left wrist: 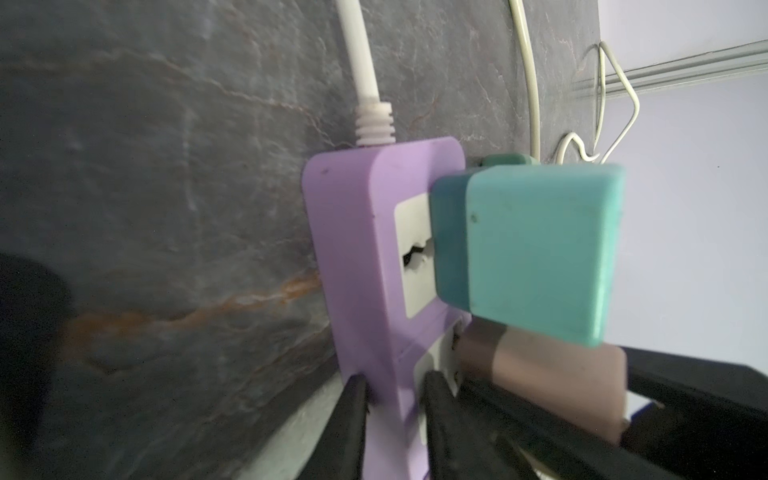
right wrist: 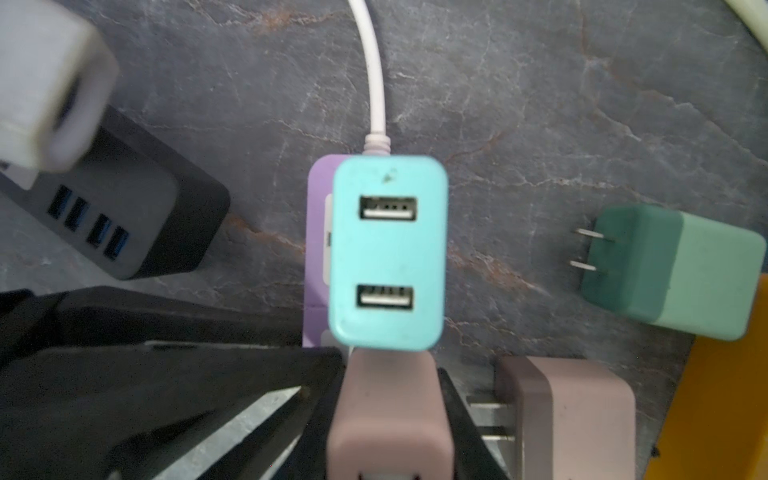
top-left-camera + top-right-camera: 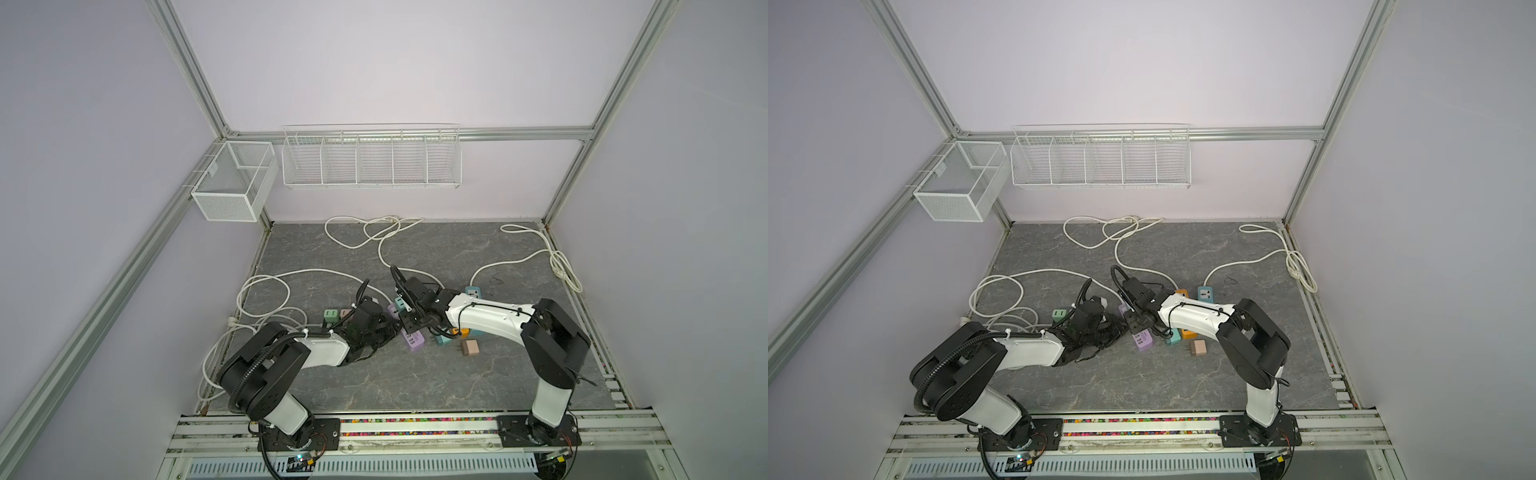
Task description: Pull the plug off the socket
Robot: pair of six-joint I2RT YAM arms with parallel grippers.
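The socket is a purple power strip point(image 1: 357, 249) lying flat on the grey stone table, also seen in both top views point(image 3: 412, 340) point(image 3: 1142, 340). A teal two-port USB plug point(image 2: 388, 253) point(image 1: 536, 249) sits in its upper outlet. Beside it a tan plug point(image 2: 388, 415) point(image 1: 552, 374) stands with its base against the strip's white outlet face; its blades are hidden. My right gripper point(image 2: 388, 374) is shut on this tan plug from both sides. My left gripper point(image 1: 395, 380) is shut on the strip's near edge.
A loose tan plug point(image 2: 582, 407) and a loose green plug point(image 2: 673, 270) lie beside the strip. A black USB hub point(image 2: 124, 216) and an orange strip point(image 2: 727, 395) are also close. White cables point(image 3: 266, 286) loop across the table. Wire baskets point(image 3: 372, 160) hang on the back wall.
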